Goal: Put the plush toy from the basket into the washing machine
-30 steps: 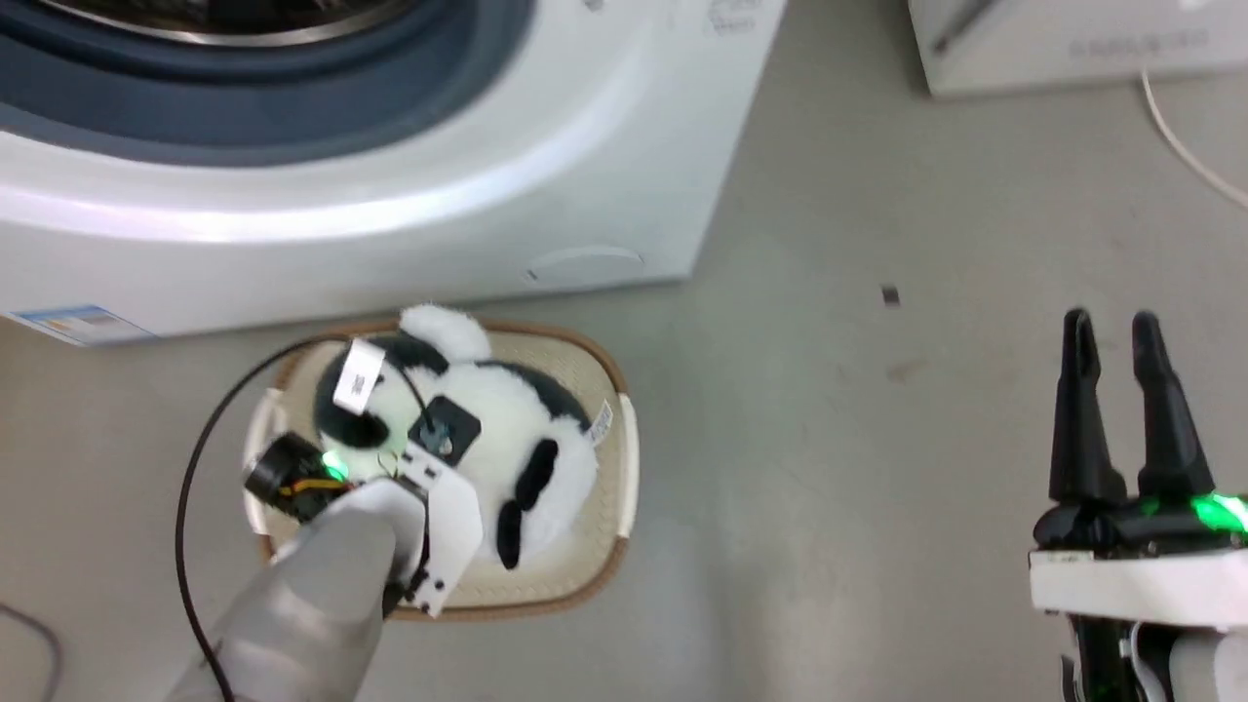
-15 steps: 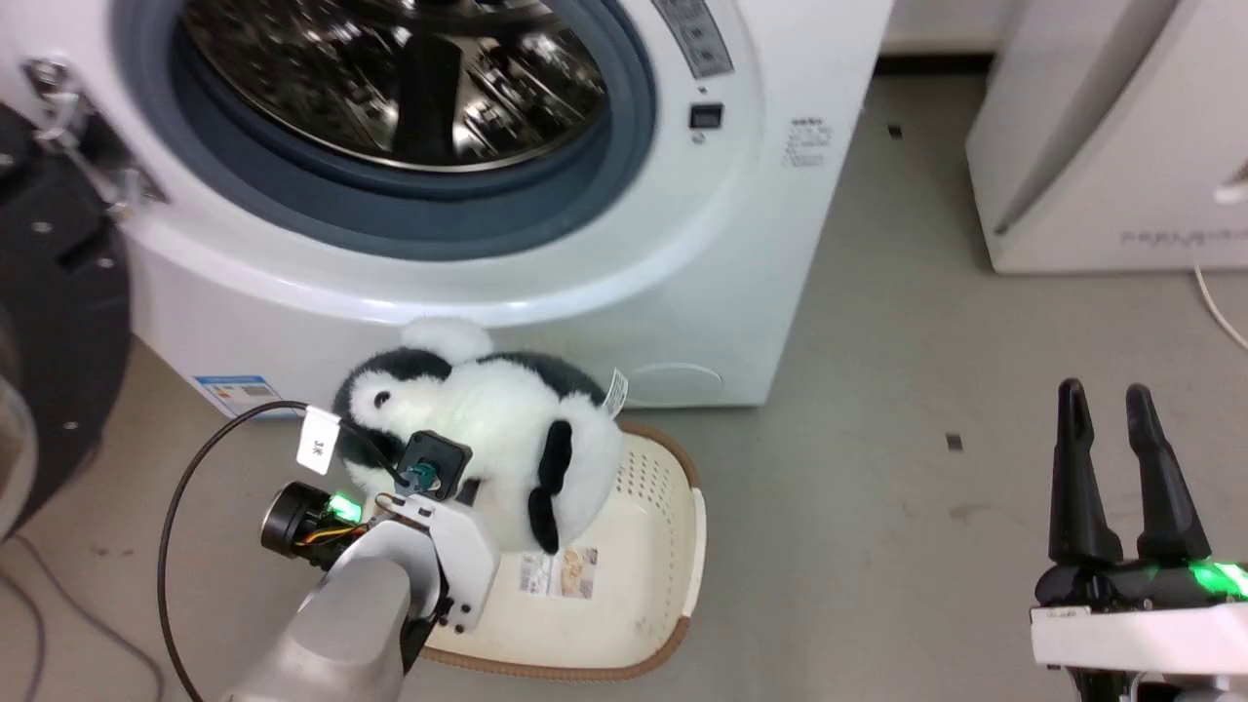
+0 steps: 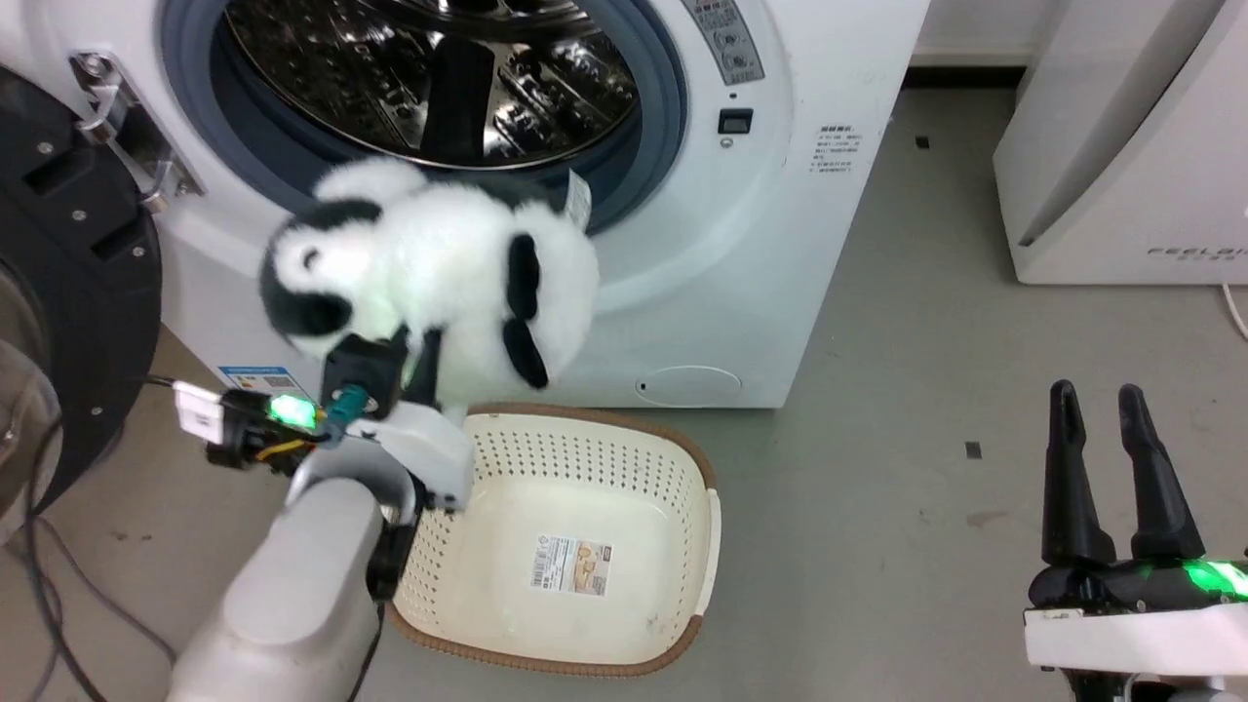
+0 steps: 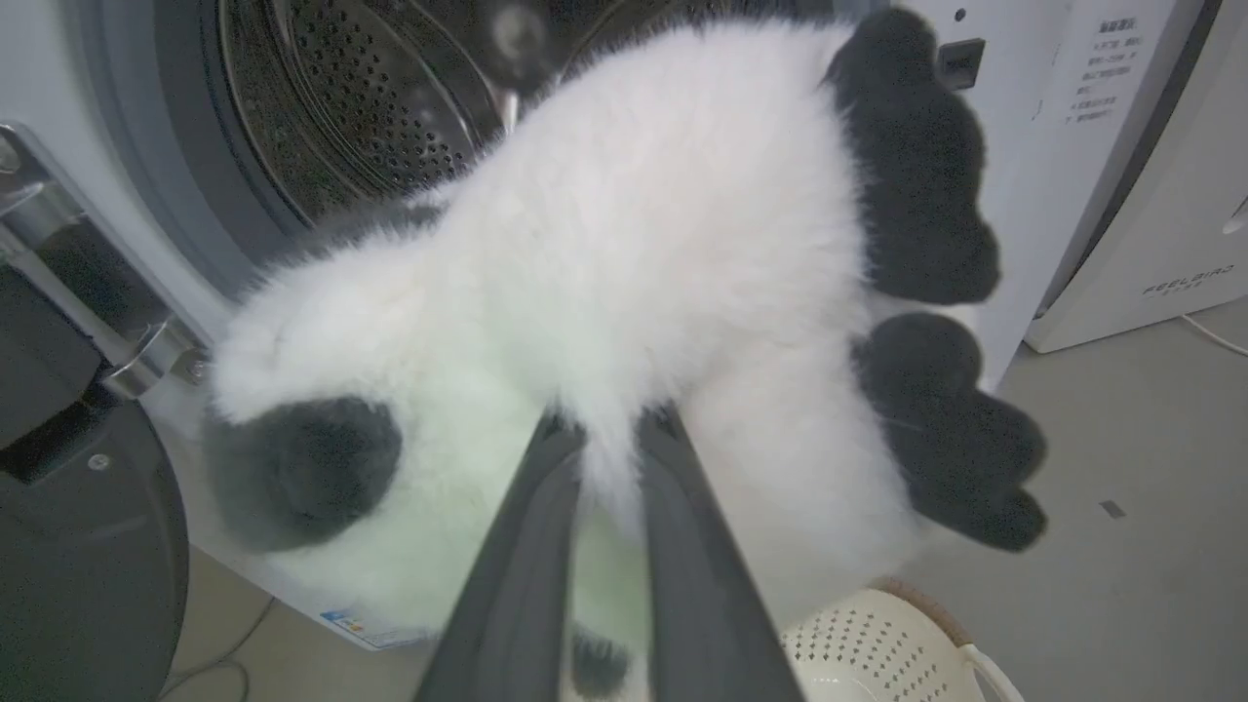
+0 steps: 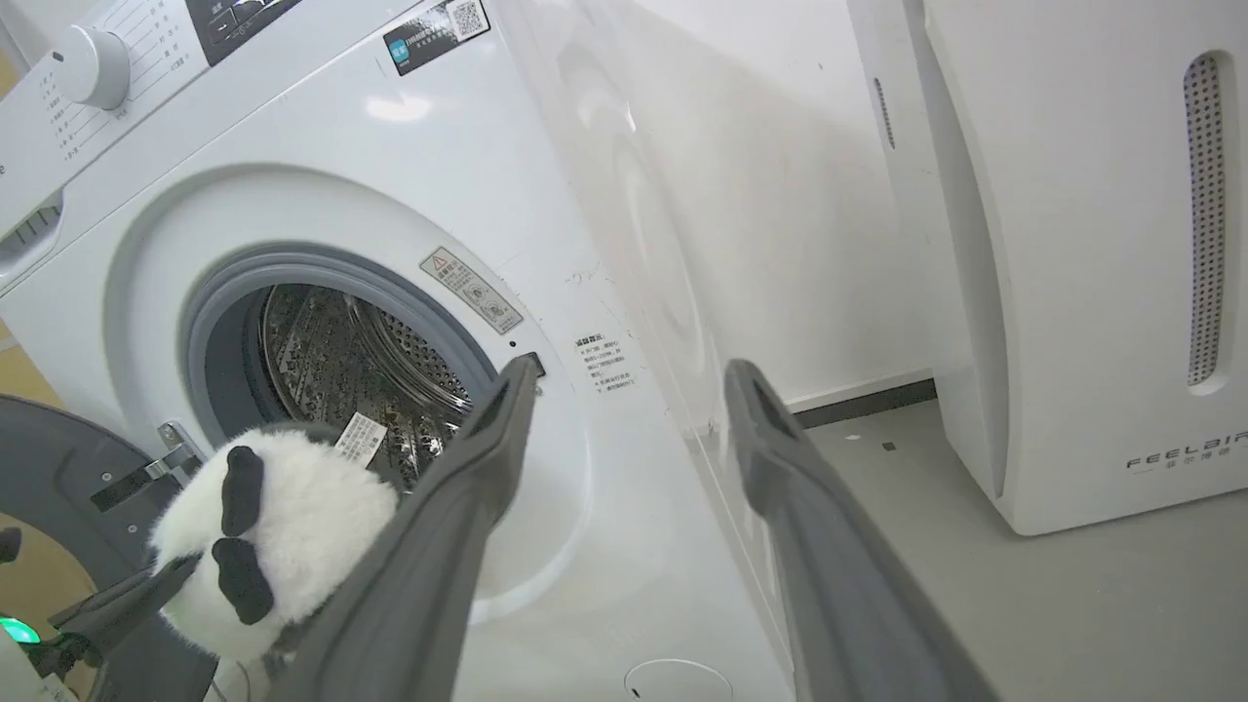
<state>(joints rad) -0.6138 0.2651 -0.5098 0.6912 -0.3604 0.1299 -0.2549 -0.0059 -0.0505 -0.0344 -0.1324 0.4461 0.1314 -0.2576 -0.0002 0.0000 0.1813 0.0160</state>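
Upper left, the left gripper (image 4: 609,429) clenched the plush toy (image 3: 439,273) before the washing machine (image 3: 780,244) porthole for loading; the right gripper (image 3: 1102,409) was parted, idle.

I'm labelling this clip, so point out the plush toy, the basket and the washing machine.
plush toy (image 3: 448,263): head view, white fluffy body.
basket (image 3: 585,453): head view, perforated far wall.
washing machine (image 3: 809,253): head view, white front panel.

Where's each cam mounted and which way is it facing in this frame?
Head: on the head, facing forward and down at the washing machine and basket; shows the left forearm and right gripper.
Left wrist: looks along the left gripper, shut on the plush toy, drum behind.
Right wrist: looks along open fingers at the washing machine's front.
Shared: all three show the plush toy.
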